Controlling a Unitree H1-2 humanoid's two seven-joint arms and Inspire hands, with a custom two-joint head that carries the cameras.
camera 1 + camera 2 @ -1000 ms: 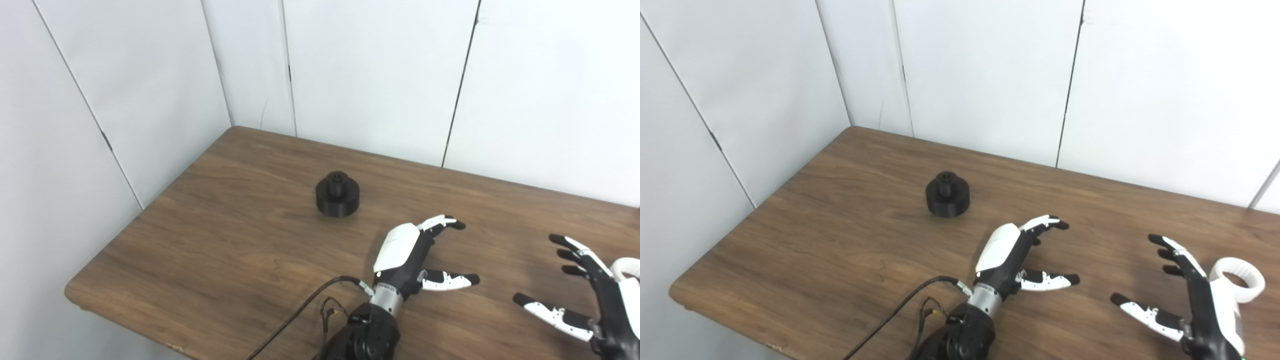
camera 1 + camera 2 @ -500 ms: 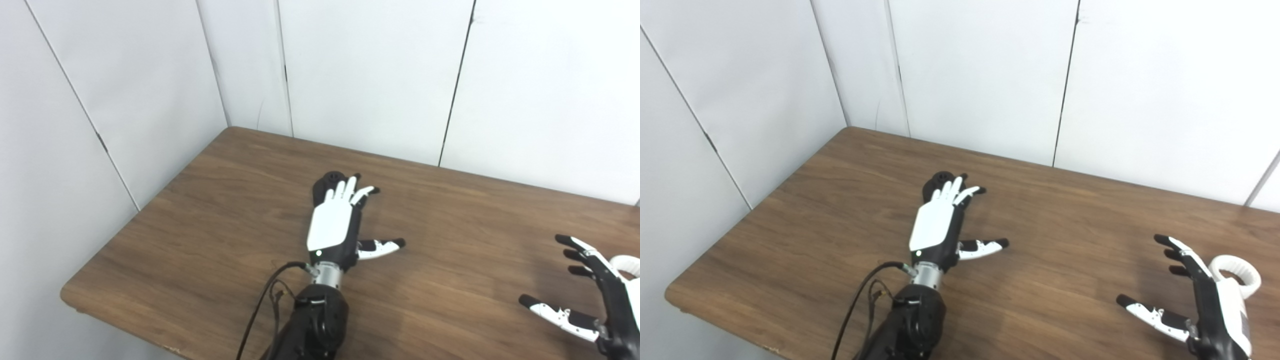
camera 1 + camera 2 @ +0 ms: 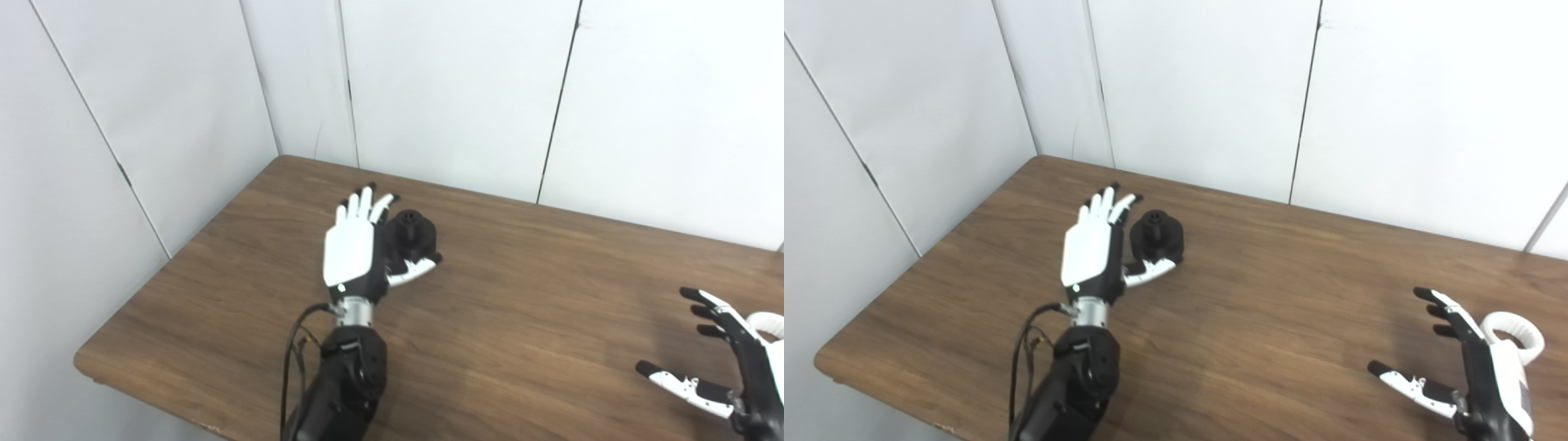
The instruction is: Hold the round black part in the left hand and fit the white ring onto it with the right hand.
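Since half a second ago the left hand (image 3: 350, 248) has moved across to the left side of the round black part (image 3: 411, 234), while the part itself has kept its place on the worktop (image 3: 527, 294). That hand is now held nearly flat, white back upward, fingers (image 3: 364, 203) straight and spread, pointing to the far corner. Its thumb (image 3: 415, 271) reaches across under the near side of the part. The palm seems to be just beside the part, though whether it touches cannot be told from either view. Nothing is grasped; the hand is released. Its black forearm (image 3: 343, 386) rises from the bottom edge with a cable looping beside the wrist.

At the lower right the right hand (image 3: 1470, 367) has not shifted. It hovers low over the worktop, fingers apart and curved, thumb stretched toward the left, holding nothing. The white ring (image 3: 1516, 337) lies just behind it, partly hidden by the hand's back, near the right end of the worktop and well apart from the black part.

Between the two hands runs a wide bare stretch of dark wood-grain surface. The black part sits toward the far left, with room on all sides but the left. The worktop's rounded near-left corner shows, and white wall panels (image 3: 453, 92) with dark seams close in behind and on the left.
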